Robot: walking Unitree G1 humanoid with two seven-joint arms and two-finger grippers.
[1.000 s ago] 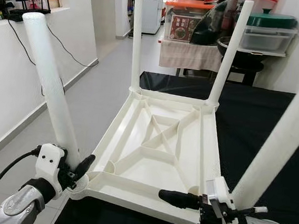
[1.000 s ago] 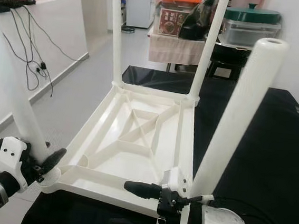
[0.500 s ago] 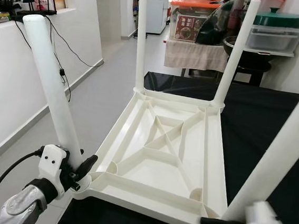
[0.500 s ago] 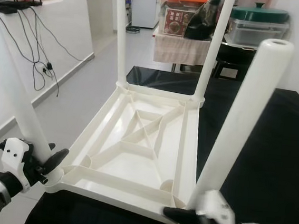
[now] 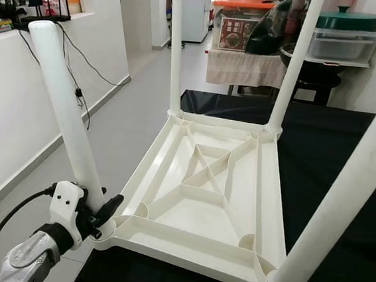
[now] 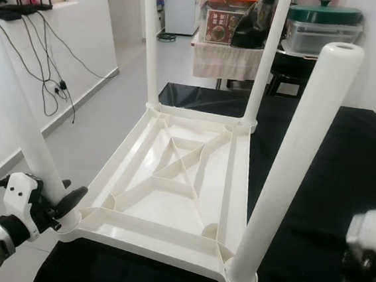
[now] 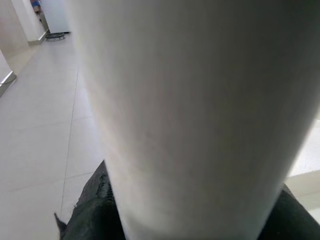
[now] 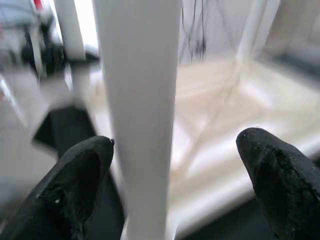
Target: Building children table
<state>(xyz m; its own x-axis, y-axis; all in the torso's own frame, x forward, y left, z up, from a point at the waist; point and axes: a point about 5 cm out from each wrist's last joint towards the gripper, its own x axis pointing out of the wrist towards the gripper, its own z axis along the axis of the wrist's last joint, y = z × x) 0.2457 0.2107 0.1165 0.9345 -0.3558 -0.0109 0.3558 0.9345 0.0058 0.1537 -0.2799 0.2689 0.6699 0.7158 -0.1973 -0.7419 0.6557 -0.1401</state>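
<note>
Head views: upturned table (image 5: pixel 203 196) on black desk (image 5: pixel 347 150), four legs standing in sockets. Left gripper (image 5: pixel 94 213) clamps near-left leg (image 5: pixel 67 113) at base; seating step, next press down.
Left wrist: leg close, fingers closed around it.
Right wrist: right gripper (image 8: pixel 175 175) wide open, holding nothing, near-right leg (image 8: pixel 140 100) between fingers (image 8: pixel 75 185). Table's near-left corner overhangs desk edge; floor beyond.

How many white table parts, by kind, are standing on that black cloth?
Legs: 4, near left, near right, far left, far right
Upturned tabletop: 1
Total: 5
</note>
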